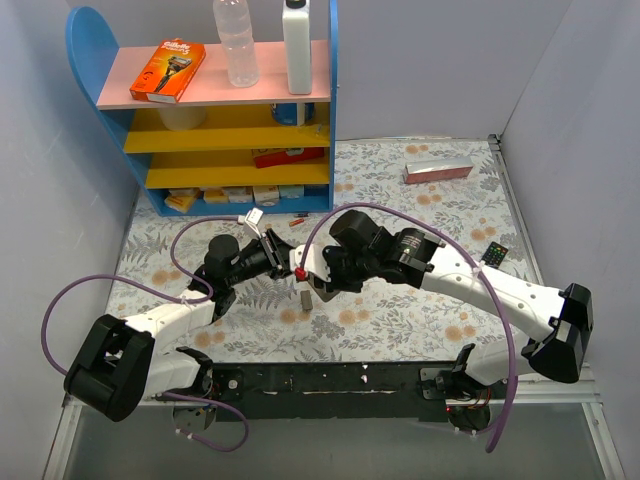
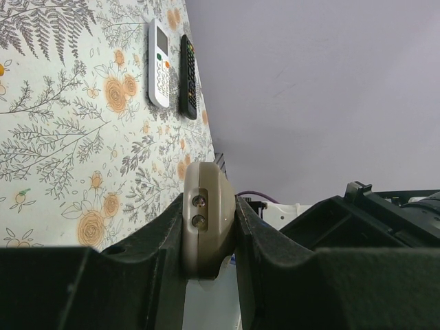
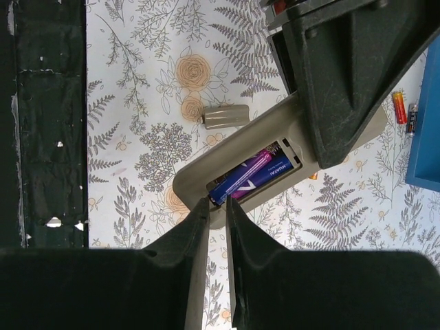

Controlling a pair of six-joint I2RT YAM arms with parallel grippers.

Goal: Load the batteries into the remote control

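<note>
The remote control (image 3: pixel 199 177) is held above the tabletop (image 3: pixel 124 137), back side up. Its open battery bay holds two blue-purple batteries (image 3: pixel 251 175) lying side by side; their white lettering is too small to read. The left arm's fingers (image 2: pixel 158 237) are clenched on the remote's front and back. The right arm's fingers (image 3: pixel 196 240) are drawn nearly together, grasping nothing, their tips at the bay's rim. The grey battery cover (image 3: pixel 225 115) lies loose on the tabletop nearby. Two more batteries (image 3: pixel 404 111), one of them red, lie beside the blue shelf unit (image 1: pixel 85 40). Its top shelf carries an orange Gillette razor box (image 1: pixel 168 70), a clear water bottle (image 1: pixel 236 42) and a white bottle (image 1: pixel 297 45). A white display remote (image 2: pixel 159 63) and a black remote (image 2: pixel 188 77) lie side by side close together.
</note>
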